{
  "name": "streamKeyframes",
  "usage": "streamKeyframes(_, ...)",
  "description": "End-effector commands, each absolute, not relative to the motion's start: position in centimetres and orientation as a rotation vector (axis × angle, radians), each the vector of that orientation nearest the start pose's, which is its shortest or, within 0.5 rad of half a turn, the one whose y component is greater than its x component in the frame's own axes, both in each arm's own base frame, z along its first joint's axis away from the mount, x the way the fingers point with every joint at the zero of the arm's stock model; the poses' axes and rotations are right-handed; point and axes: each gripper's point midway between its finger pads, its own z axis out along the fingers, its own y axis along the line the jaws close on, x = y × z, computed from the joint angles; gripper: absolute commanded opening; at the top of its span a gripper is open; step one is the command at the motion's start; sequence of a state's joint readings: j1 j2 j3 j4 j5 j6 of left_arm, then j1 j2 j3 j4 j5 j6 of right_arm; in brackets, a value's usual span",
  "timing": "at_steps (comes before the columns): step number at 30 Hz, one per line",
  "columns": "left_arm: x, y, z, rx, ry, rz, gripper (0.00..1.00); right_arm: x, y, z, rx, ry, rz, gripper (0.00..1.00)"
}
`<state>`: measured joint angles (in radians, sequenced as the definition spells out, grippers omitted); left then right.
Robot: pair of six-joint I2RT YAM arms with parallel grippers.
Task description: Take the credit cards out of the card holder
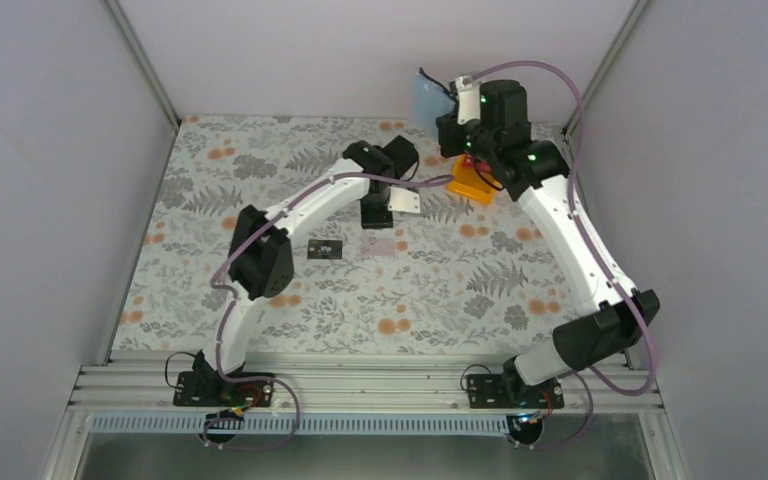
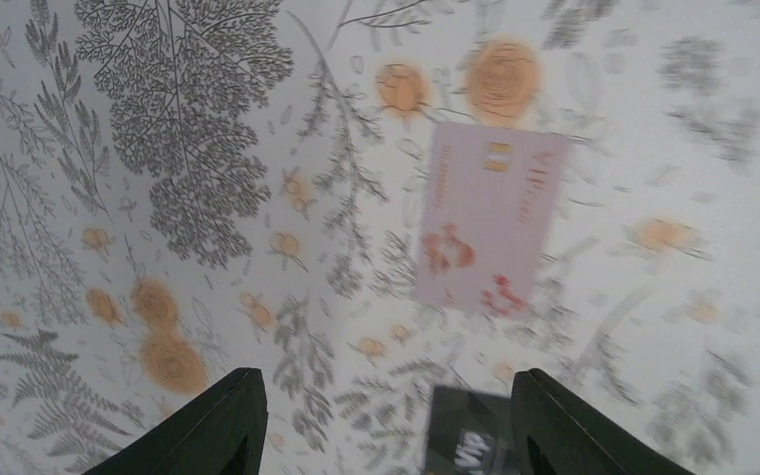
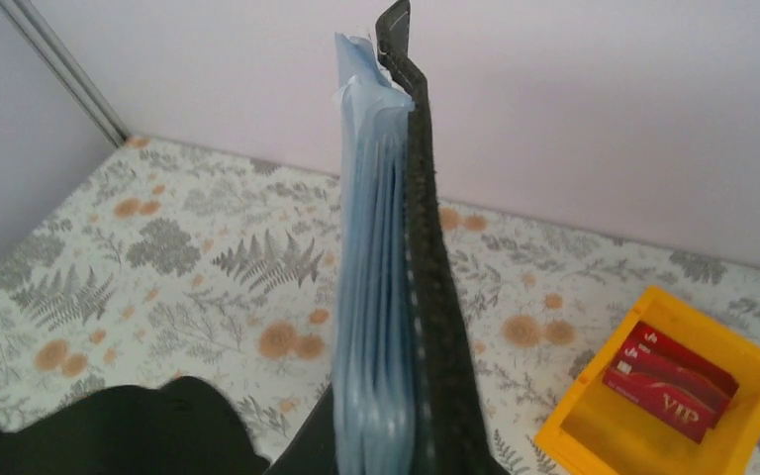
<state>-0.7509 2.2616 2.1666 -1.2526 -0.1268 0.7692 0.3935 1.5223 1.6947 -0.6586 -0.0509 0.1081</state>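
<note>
While the right gripper point(image 3: 396, 450) is clamped tight on the lower edge of the card holder point(image 3: 426, 297), the holder stands upright and raised off the table, close to the orange bin point(image 3: 752, 396) on the side toward the left arm. Its black cover faces the bin, and the bluish-grey sleeves point(image 3: 366, 297) fan out on the side away from it. Whether any sleeve has a card in it cannot be made out. The bin holds red cards point(image 3: 668, 381). A pale pink card point(image 2: 490, 228) lies flat on the floral cloth point(image 1: 260, 170), well away from the bin on the left arm's side and nearer the arm bases than the bin is. A black card point(image 2: 465, 440) with white marks lies flat near it, farther again from the bin. The left gripper point(image 2: 386, 381) hangs over these two cards, its fingers point(image 2: 213, 426) spread wide with nothing between them; it touches neither card.
</note>
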Motion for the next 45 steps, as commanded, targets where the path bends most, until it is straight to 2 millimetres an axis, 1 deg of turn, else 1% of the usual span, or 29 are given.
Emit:
streamKeyframes(1,33.6,-31.3,18.4,1.963,2.020,-0.056,0.65,40.5,17.7,41.4,-0.314,1.898,0.390,0.04)
streamKeyframes(2,32.7,-31.1,19.5,1.953,1.998,-0.138,0.67,40.2,18.2,41.5,-0.349,1.890,0.417,0.04)
streamKeyframes(4,31.9,-30.1,22.6,1.875,1.949,-0.293,0.72,39.6,19.5,41.5,-0.432,1.877,0.478,0.04)
streamKeyframes(5,31.8,-29.5,24.0,1.825,1.929,-0.361,0.76,39.2,20.2,41.6,-0.475,1.866,0.513,0.04)
streamKeyframes(7,32.1,-27.6,27.0,1.711,1.886,-0.456,0.82,38.4,21.6,41.6,-0.553,1.849,0.590,0.04)
streamKeyframes(8,32.5,-26.4,28.1,1.655,1.871,-0.471,0.85,38.0,22.4,41.6,-0.603,1.839,0.641,0.04)
streamKeyframes(10,33.4,-24.0,30.3,1.542,1.844,-0.441,0.98,36.9,24.3,41.2,-0.708,1.830,0.747,0.04)
streamKeyframes(11,33.4,-22.8,31.7,1.488,1.822,-0.423,1.00,36.3,25.3,41.1,-0.758,1.820,0.794,0.04)
streamKeyframes(13,33.7,-20.9,34.2,1.377,1.784,-0.462,1.00,35.1,27.2,41.0,-0.855,1.787,0.864,0.04)
streamKeyframes(15,33.6,-19.5,36.9,1.260,1.744,-0.560,1.00,33.6,29.1,40.8,-0.955,1.741,0.945,0.04)
streamKeyframes(16,33.7,-18.8,38.0,1.204,1.736,-0.603,1.00,32.5,30.0,40.9,-1.010,1.706,0.995,0.04)
streamKeyframes(18,33.7,-17.7,39.9,1.101,1.709,-0.696,1.00,31.2,31.3,41.0,-1.081,1.656,1.059,0.04)
streamKeyframes(19,33.3,-17.4,40.5,1.072,1.690,-0.763,1.00,30.8,31.9,41.1,-1.104,1.634,1.084,0.04)
streamKeyframes(21,32.6,-17.5,40.3,1.055,1.678,-0.863,1.00,30.3,32.8,41.2,-1.135,1.606,1.123,0.04)
streamKeyframes(24,32.9,-17.0,39.0,1.019,1.721,-0.873,1.00,29.3,34.0,41.2,-1.196,1.569,1.177,0.04)
streamKeyframes(27,32.5,-16.3,38.7,0.997,1.712,-0.928,1.00,28.5,34.6,41.1,-1.241,1.533,1.208,0.04)
streamKeyframes(32,30.3,-17.1,38.7,1.056,1.634,-1.046,0.99,28.8,35.3,40.5,-1.256,1.531,1.233,0.04)
streamKeyframes(34,29.8,-17.2,38.9,1.070,1.608,-1.080,0.93,28.8,35.6,40.5,-1.258,1.524,1.243,0.04)
streamKeyframes(35,29.6,-17.3,38.9,1.072,1.599,-1.103,0.88,28.6,35.6,40.7,-1.262,1.515,1.248,0.04)
streamKeyframes(36,29.5,-17.5,38.9,1.075,1.592,-1.125,0.83,29.3,36.2,39.7,-1.263,1.538,1.258,0.04)
streamKeyframes(37,29.3,-17.5,38.9,1.077,1.585,-1.139,0.75,29.4,36.3,39.7,-1.266,1.536,1.261,0.04)
streamKeyframes(38,29.2,-17.6,39.0,1.082,1.577,-1.149,0.65,29.5,36.4,39.6,-1.269,1.535,1.265,0.05)
streamKeyframes(39,28.9,-17.6,39.1,1.089,1.570,-1.159,0.46,29.4,36.6,39.6,-1.276,1.530,1.271,0.06)
streamKeyframes(41,28.0,-17.7,39.8,1.123,1.522,-1.176,0.14,29.1,36.6,39.7,-1.300,1.507,1.277,0.10)
streamKeyframes(42,27.5,-17.8,40.1,1.138,1.496,-1.183,0.04,29.0,36.5,39.7,-1.308,1.497,1.275,0.14)
streamKeyframes(43,27.1,-17.8,40.5,1.148,1.475,-1.188,0.03,28.9,36.5,39.7,-1.313,1.488,1.271,0.17)
streamKeyframes(45,26.5,-17.9,40.7,1.166,1.446,-1.193,0.02,28.9,36.2,39.4,-1.321,1.476,1.257,0.30)
